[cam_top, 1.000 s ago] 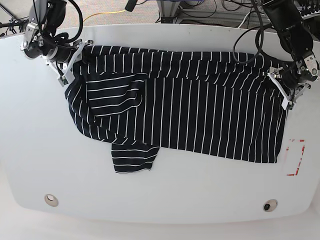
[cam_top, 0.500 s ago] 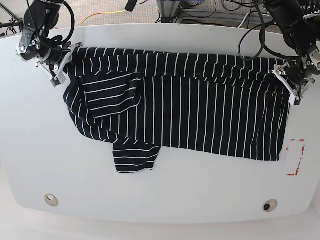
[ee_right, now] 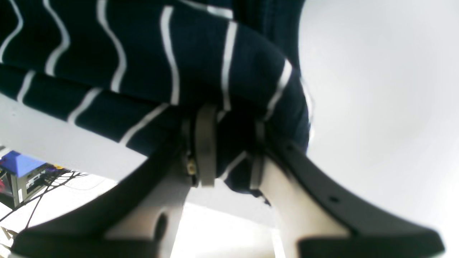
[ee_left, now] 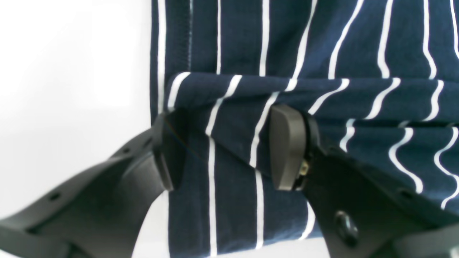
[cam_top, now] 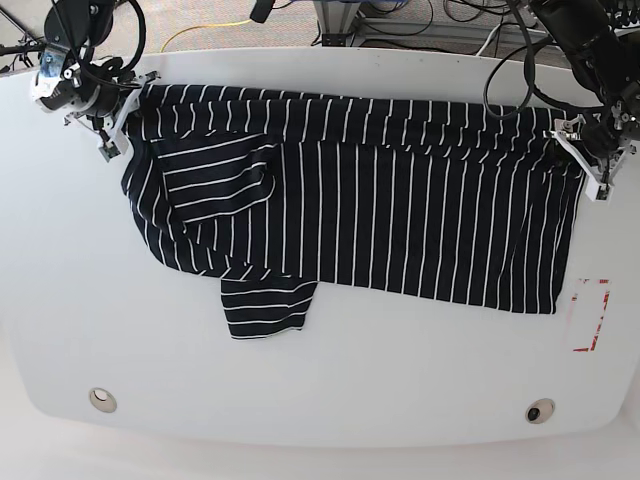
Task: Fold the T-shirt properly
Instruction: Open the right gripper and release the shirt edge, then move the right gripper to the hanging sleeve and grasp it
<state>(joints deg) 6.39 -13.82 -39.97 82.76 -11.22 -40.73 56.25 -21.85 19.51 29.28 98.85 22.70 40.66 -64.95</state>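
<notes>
The dark navy T-shirt (cam_top: pixel 380 200) with thin white stripes lies spread wide across the white table (cam_top: pixel 320 400). Its far edge is folded over in a band. One sleeve (cam_top: pixel 265 310) sticks out at the near left. My right gripper (cam_top: pixel 112 128) holds the far left corner; in the right wrist view the right gripper (ee_right: pixel 231 147) is pinched on a bunch of the T-shirt (ee_right: pixel 143 53). My left gripper (cam_top: pixel 588 165) holds the far right corner; in the left wrist view the left gripper (ee_left: pixel 226 150) straddles a fold of the T-shirt (ee_left: pixel 322 43) with its fingers set wider.
A red-and-white rectangular mark (cam_top: pixel 590 315) lies on the table just right of the shirt's near corner. Two round holes (cam_top: pixel 101 400) (cam_top: pixel 540 411) sit near the front edge. Cables (cam_top: pixel 430 20) and frame parts lie beyond the far edge.
Both grippers have moved toward the far edge and outward, dragging the shirt's far corners with them. The shirt now lies wider and flatter, with its top band straighter.
</notes>
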